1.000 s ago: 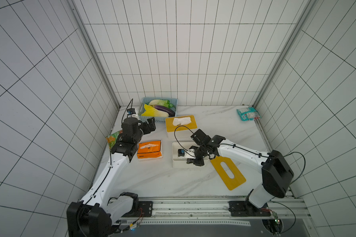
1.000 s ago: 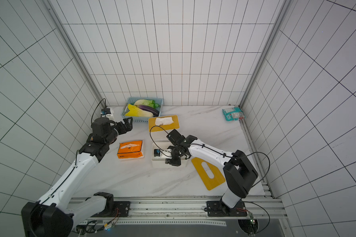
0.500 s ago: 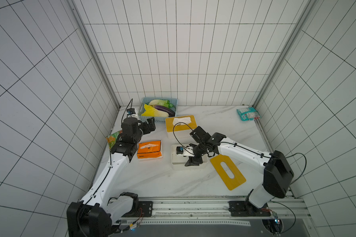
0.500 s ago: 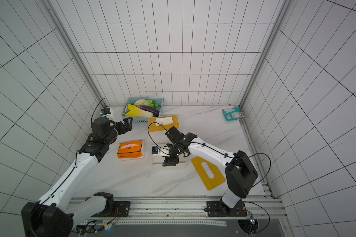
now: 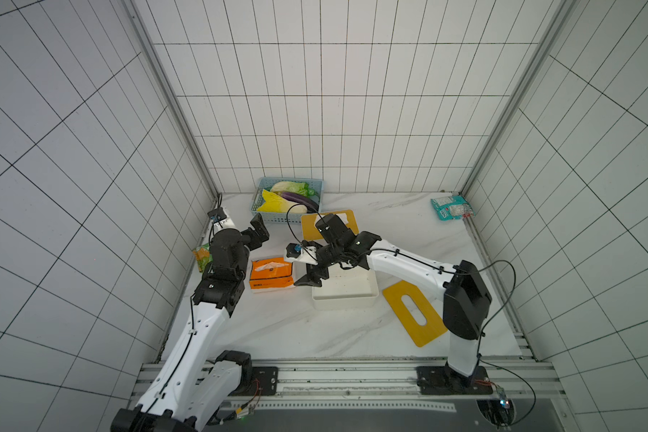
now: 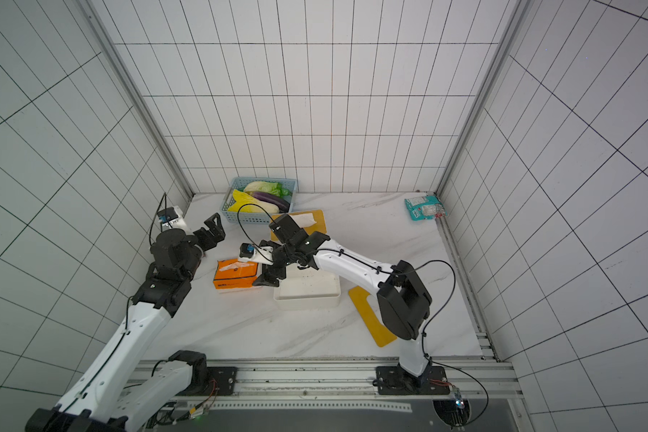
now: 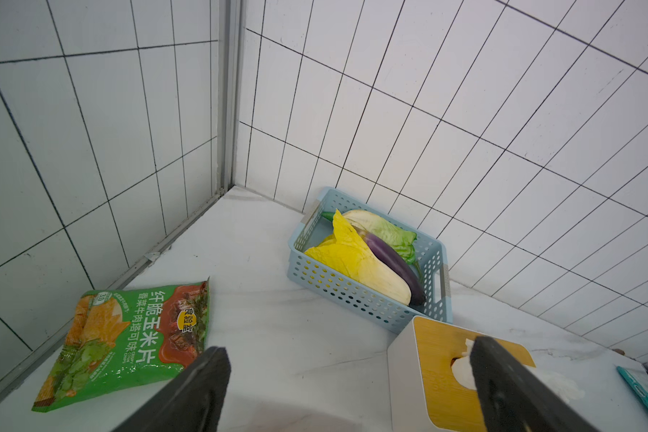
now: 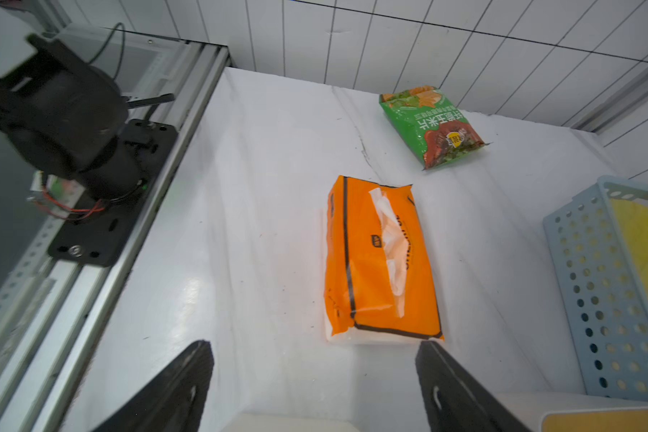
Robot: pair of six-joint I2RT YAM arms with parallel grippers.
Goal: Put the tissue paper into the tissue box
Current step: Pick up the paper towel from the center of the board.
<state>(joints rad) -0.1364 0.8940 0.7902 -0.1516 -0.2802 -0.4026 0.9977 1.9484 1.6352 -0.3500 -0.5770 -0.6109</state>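
Two pairs of black fingers stood released and empty: the left fingers and the right fingers. A soft, crinkled orange plastic tissue pack lay flat on the glossy, grey-veined white counter towards its left edge, just beside the open white rectangular tissue box. White tiled walls enclosed three sides.

You are looking at a robot test cell dressed up as a kitchen corner. White tiled walls close in a marble-look surface on three sides. A left arm and a right arm are bolted to a metal rail at its front edge. A basket of vegetables sits by the back wall.
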